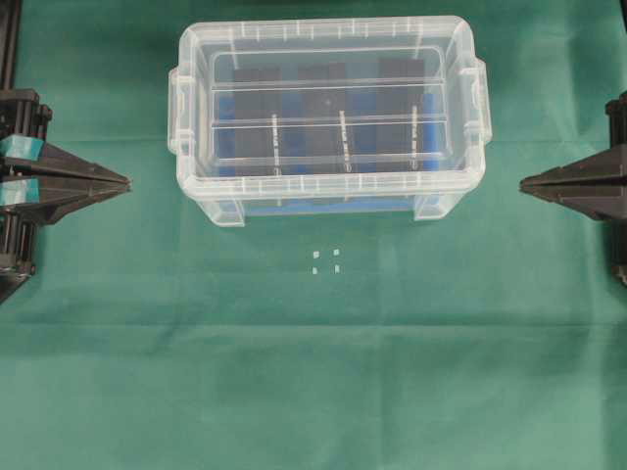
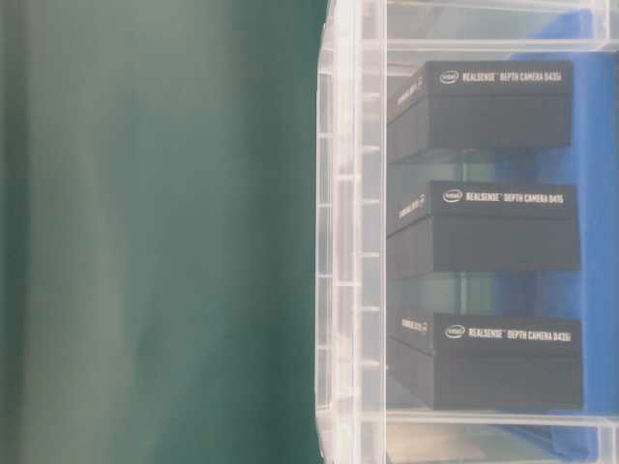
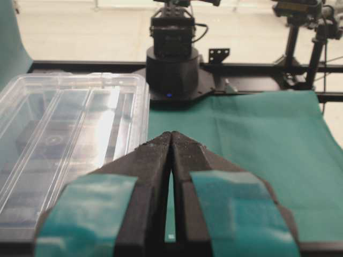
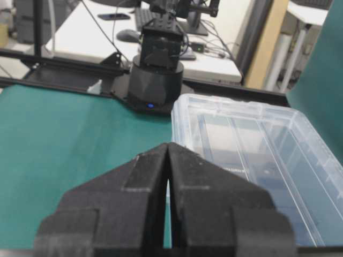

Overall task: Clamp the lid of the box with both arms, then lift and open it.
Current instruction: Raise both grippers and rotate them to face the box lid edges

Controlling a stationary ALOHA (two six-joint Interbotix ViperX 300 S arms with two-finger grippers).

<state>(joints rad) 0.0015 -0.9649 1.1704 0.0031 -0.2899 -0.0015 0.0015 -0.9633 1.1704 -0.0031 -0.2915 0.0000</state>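
The clear box (image 1: 328,203) stands on the green cloth at the back middle, with three black boxes (image 2: 484,232) upright on its blue floor. The ribbed clear lid (image 1: 323,106) lies flat on top of it and also shows in the wrist views (image 3: 64,134) (image 4: 252,144). My left gripper (image 1: 127,181), with teal tape, points at the box from the left, shut and empty, a short gap away. My right gripper (image 1: 522,183) mirrors it on the right, also shut on nothing. In each wrist view the tips (image 3: 171,134) (image 4: 168,144) meet, and the box lies off to one side of them.
Small white marks (image 1: 325,260) dot the cloth in front of the box. The opposite arm's black base (image 3: 172,69) (image 4: 155,80) stands at the table's far edge in each wrist view. Green cloth (image 1: 313,372) covers the table.
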